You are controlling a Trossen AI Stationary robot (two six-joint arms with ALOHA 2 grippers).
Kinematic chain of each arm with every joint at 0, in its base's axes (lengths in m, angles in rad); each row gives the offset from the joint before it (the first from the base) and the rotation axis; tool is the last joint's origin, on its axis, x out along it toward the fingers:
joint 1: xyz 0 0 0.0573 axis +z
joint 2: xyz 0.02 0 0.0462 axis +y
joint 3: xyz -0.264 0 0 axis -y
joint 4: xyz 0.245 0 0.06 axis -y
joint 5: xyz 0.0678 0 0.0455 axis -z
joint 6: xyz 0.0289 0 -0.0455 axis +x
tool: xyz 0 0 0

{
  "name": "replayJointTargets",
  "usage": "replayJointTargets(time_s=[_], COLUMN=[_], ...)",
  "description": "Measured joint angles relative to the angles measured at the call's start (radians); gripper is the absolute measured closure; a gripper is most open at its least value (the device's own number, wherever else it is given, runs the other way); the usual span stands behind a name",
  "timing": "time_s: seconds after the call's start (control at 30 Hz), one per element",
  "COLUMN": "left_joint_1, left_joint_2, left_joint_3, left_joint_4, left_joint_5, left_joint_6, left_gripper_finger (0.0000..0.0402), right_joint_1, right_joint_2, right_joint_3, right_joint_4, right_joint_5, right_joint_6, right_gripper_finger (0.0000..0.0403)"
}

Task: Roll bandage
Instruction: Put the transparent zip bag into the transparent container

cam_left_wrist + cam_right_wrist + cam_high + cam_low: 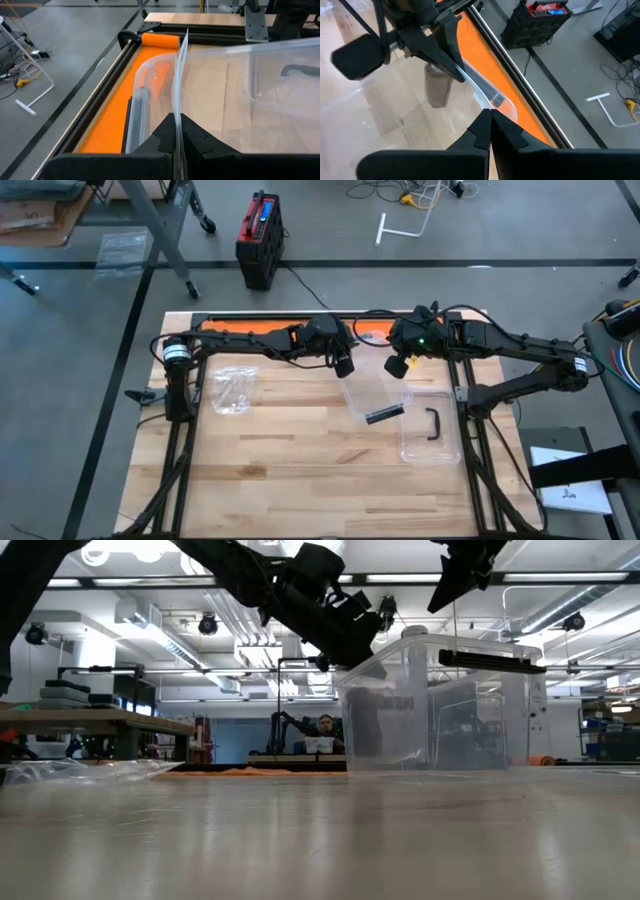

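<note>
Clear plastic box (378,392) pinched by left gripper (178,131), dark roll (384,414) inside

Left dark two-finger tool (343,366) and right dark two-finger tool (396,366): both reaching inward, fingers pressing together.

Two dark jointed arms, black cables looped along them, a green light near the right wrist, matte black notched fingers (197,142)
</note>
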Motion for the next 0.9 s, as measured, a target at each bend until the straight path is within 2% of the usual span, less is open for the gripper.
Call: replayJointTargets(time_s=[0.17, 0.43, 0.9], left_joint_1=[0.010, 0.025, 0.025], left_joint_2=[0.000, 0.000, 0.000], left_joint_3=[-0.022, -0.034, -0.042], left_joint_4=[-0.002, 0.038, 0.041], left_joint_5=[0.000, -0.012, -0.019], left_joint_6=[-0.067, -0.121, -0.063], left_gripper_finger=[0.0401, 0.0389, 0.0258], right_joint_1=[0.000, 0.000, 0.000], right_joint_2=[0.000, 0.000, 0.001], right_joint_3=[0.000, 0.000, -0.003], right_joint_4=[0.015, 0.026, 0.029], right_joint_5=[-0.066, -0.066, -0.066], right_joint_6=[0.000, -0.008, -0.008], right_gripper_finger=[0.0401, 0.0401, 0.0401])
